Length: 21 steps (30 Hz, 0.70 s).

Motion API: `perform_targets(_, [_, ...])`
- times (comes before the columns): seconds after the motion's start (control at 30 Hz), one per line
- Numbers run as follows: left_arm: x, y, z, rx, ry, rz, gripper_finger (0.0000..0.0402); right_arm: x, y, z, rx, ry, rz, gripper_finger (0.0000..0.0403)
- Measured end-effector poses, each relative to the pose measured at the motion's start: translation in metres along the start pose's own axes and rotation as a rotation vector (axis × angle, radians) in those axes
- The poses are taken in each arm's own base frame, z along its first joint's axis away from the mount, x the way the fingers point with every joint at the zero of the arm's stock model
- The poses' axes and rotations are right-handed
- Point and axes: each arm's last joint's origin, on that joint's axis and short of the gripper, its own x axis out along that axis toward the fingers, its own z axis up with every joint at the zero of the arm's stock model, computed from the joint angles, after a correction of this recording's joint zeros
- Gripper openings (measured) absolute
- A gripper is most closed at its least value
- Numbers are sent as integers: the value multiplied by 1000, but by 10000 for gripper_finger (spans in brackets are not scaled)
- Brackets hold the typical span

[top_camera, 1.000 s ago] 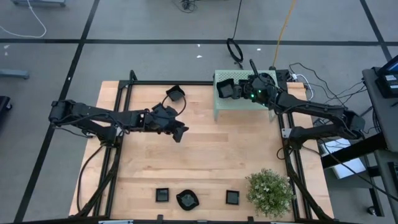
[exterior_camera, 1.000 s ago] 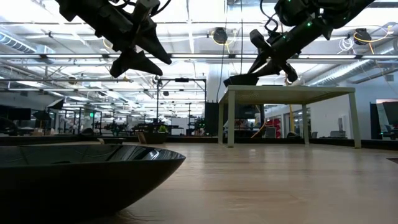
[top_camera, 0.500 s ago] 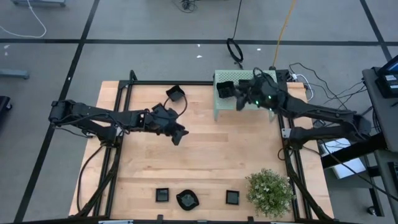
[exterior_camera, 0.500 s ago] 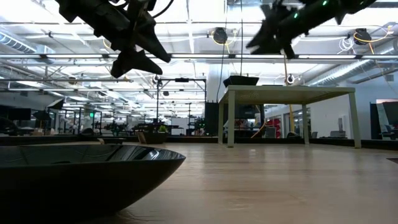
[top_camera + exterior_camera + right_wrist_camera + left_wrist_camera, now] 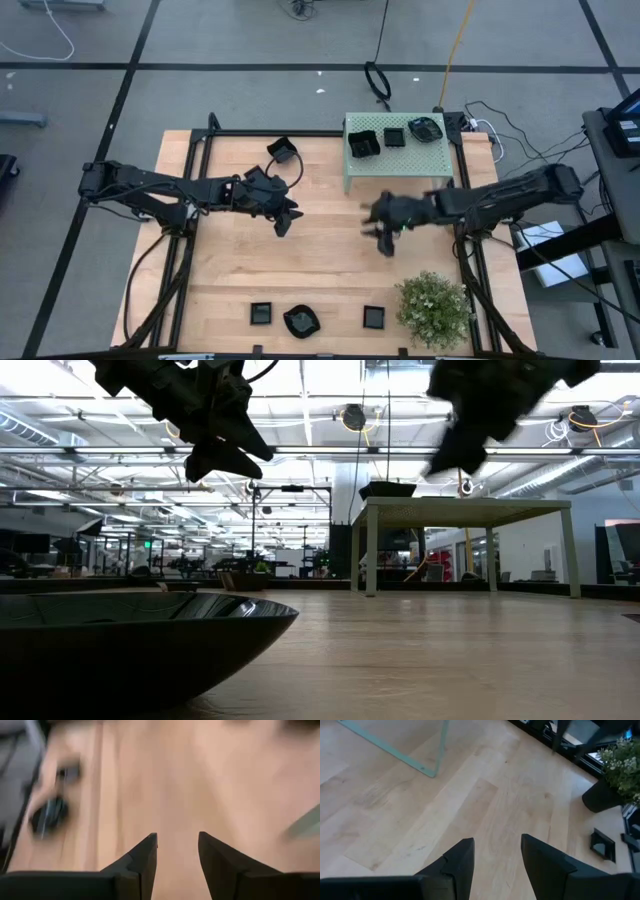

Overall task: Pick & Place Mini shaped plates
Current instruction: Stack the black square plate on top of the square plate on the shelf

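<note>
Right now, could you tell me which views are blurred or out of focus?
High view: the right gripper is motion-smeared, the rest crisp. Right wrist view: the whole tabletop streaks. Low view: the right arm is smeared, the near black dish soft. Left wrist view: sharp.

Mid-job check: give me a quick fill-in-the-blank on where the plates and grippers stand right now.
The green stand carries ___ black plates.
Along the table's near edge lie ___ plates beside the plant.
The right gripper has open fingers that hold ___.
The left gripper hangs over bare ___.

Missing words: three; three; nothing; table
</note>
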Motion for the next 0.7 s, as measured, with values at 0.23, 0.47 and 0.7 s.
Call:
perform_targets(0.23, [0, -2, -2, -28, 42, -59, 166, 36, 39, -48, -90, 408, 310, 130])
perform_targets(0.47, [0, -3, -3, -31, 63, -89, 166, 61, 77, -76, -210, 466, 520, 143])
perform_targets(0.7, [0, -3, -2, -32, 62, -88, 166, 77, 84, -88, -274, 454, 544, 157])
